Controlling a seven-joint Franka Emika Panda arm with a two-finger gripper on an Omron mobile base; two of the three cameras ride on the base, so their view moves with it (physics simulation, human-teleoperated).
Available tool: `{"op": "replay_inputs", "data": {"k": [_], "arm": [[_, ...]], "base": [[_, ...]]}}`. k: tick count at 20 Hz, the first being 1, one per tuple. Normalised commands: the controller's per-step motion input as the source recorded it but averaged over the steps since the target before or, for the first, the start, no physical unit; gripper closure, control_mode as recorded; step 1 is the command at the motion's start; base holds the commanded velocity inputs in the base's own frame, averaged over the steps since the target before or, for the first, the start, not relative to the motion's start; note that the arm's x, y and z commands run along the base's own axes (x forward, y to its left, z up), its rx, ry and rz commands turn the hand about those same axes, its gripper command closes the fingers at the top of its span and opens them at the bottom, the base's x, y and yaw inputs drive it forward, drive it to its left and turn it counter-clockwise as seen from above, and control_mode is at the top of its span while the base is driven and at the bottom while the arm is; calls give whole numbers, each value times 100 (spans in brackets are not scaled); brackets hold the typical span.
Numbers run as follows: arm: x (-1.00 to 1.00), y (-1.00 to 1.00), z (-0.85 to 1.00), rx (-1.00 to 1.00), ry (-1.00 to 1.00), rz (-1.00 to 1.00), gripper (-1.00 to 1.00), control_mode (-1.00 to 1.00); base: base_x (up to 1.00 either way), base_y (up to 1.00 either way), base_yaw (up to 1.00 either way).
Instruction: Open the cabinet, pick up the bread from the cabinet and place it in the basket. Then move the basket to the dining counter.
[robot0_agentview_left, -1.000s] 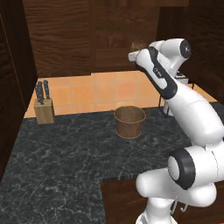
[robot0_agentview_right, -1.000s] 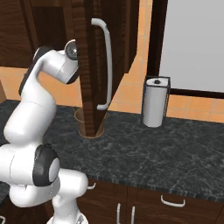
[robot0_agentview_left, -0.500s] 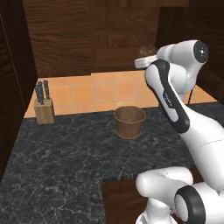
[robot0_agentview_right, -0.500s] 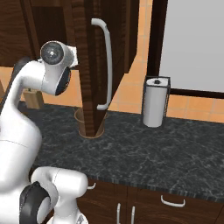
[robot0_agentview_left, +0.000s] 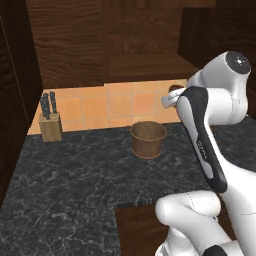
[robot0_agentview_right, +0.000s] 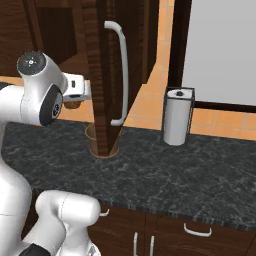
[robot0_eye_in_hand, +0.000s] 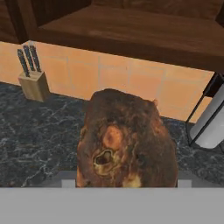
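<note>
Cabinet (robot0_agentview_right: 102, 75) open; my gripper (robot0_agentview_left: 172, 96) clamps the bread (robot0_eye_in_hand: 124, 140), right of the basket (robot0_agentview_left: 148, 139). Drop-in and carry remain.

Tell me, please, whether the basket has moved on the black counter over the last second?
No. The basket sits right of the knife block, below the orange tiles, just as before; the arm moved instead.

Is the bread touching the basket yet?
Apart. The left base view shows the bread at the gripper, up beside the basket on the black counter, tile between them.
</note>
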Motion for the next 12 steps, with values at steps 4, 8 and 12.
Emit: {"op": "replay_inputs", "data": {"k": [4,8,12], "arm": [[2,3,-91,-6,35,-3,100,-100],[38,1,-86,0,19,-5,100,-100],[63,0,-56,0,8,-4,100,-100]], "base": [[0,0,0],[0,0,0],[0,0,0]]}}
